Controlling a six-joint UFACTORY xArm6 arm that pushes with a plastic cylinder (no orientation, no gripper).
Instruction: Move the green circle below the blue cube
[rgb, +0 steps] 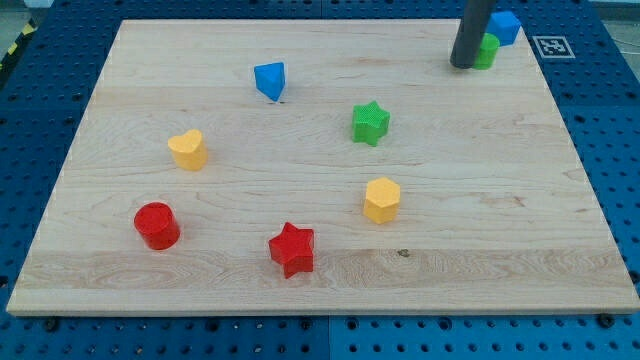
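The green circle (488, 51) stands near the board's top right corner, partly hidden behind my rod. The blue cube (504, 27) sits just above and to the right of it, touching or nearly touching it. My tip (463, 65) rests on the board right against the green circle's left side. The rod rises out of the view's top.
On the wooden board (320, 280) lie a blue triangular block (270, 80), a green star (370, 123), a yellow heart (187, 150), a yellow hexagon (381, 199), a red cylinder (156, 225) and a red star (292, 249). The board's right edge runs close to the cube.
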